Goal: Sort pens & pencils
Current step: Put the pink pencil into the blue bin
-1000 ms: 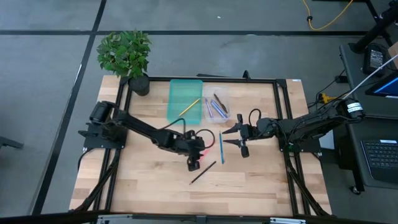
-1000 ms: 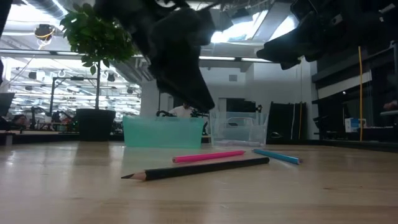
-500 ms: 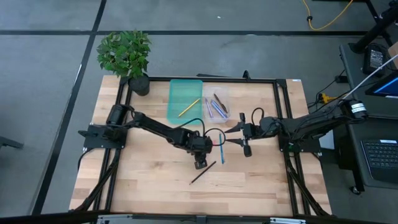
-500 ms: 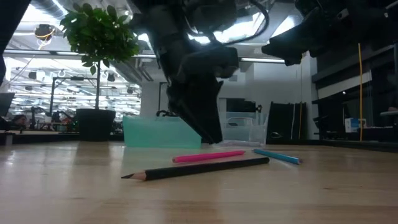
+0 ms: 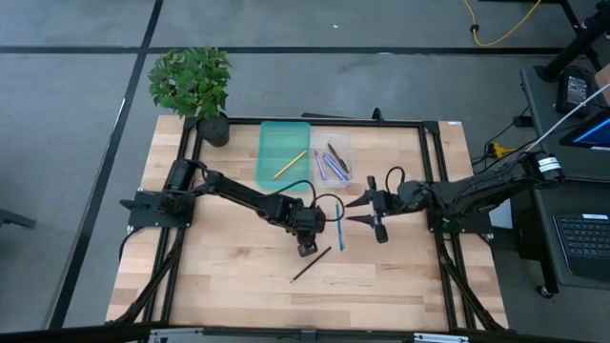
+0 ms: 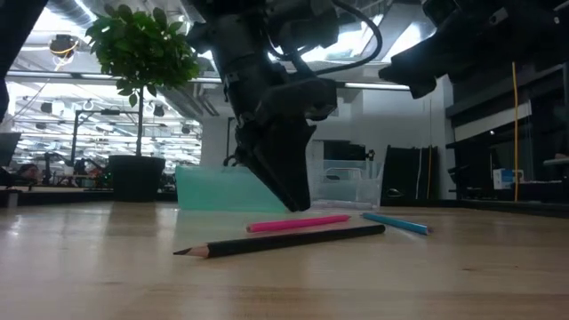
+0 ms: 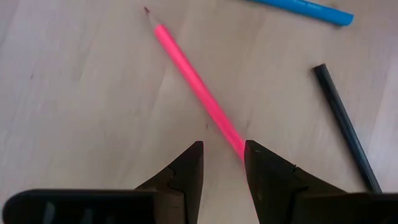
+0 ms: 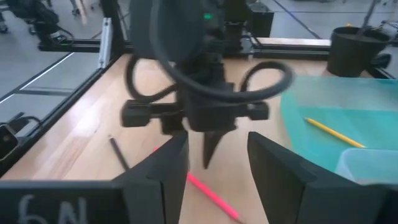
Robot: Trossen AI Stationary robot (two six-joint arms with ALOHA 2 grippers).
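Standing at the far side of the wooden surface (image 5: 238,276), the teal tray (image 5: 283,152) holds one yellow pencil (image 5: 291,164), which lies slanted on its floor. Just beside it, toward the right arm's side, the clear tray (image 5: 332,162) holds a few sticks, blue, purple and one dark (I cannot tell pens from pencils there). A potted plant (image 5: 195,90) stands at the far corner next to the teal tray.

Three sticks lie loose on the bare wood. The pink pencil (image 7: 199,87) is thin and straight, with a sharpened tip at one end. The black pencil (image 6: 280,241) lies nearest to the front edge, its point also sharpened. The blue stick (image 6: 396,223) lies a little apart, between the two arms.

The left pincer (image 7: 222,163) hangs low over the pink pencil, with its fingers slightly parted, and one end of the pencil lies in the gap between them; they are not closed on it. The right pincer (image 5: 365,211) waits above the surface near the blue stick, its fingers partly open and holding nothing.
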